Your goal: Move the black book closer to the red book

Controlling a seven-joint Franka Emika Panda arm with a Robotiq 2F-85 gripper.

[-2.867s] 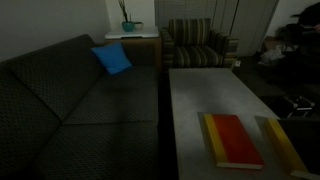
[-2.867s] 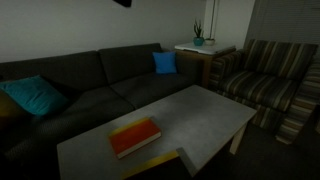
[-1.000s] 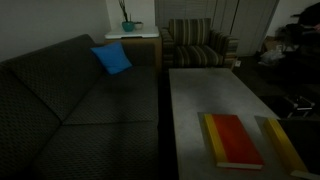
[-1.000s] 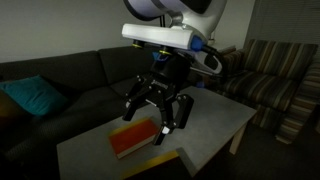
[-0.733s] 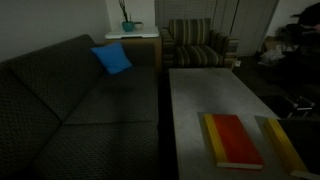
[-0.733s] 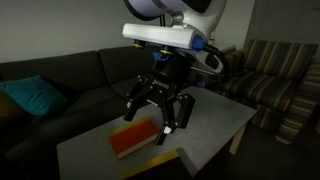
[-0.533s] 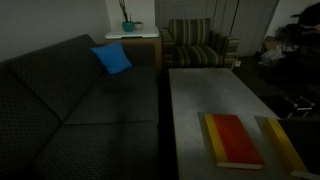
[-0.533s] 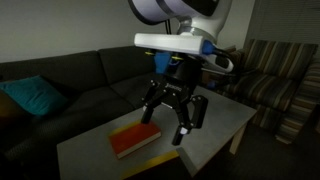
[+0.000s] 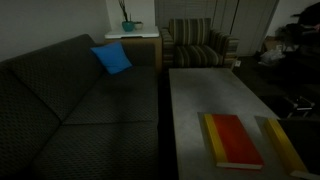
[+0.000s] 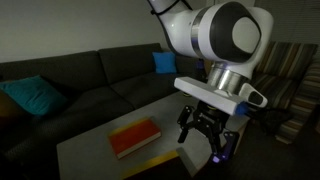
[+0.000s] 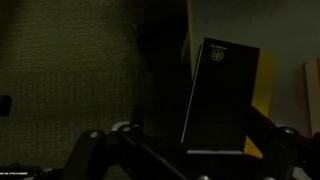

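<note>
Dim living room, with a pale grey desk (image 9: 200,90) standing in front of a dark sofa (image 9: 70,100). Nearest in an exterior view, the black book (image 9: 283,145) lies flat at the desk's front corner, a yellow strip along its edge. Just beside it, with a narrow gap of bare desk between, the red book (image 9: 232,140) lies flat, its red cover edged in yellow along one side.

In the wrist view the black book (image 11: 222,95) fills the centre as a dark rectangle with yellow showing along one side. A sliver of the red book (image 11: 313,95) shows at the picture's edge. The claw (image 11: 190,133) frames the bottom, fingers spread wide and holding nothing.

In an exterior view the claw (image 10: 208,135) hangs above the desk (image 10: 190,105), touching neither the red book (image 10: 134,137) nor the black book (image 10: 163,160).

Farther back, a blue cushion (image 9: 112,58) leans on the sofa, a teal cushion (image 10: 32,95) rests at its other end, and a striped armchair (image 9: 197,42) stands beyond the desk beside a potted plant (image 9: 128,20).
</note>
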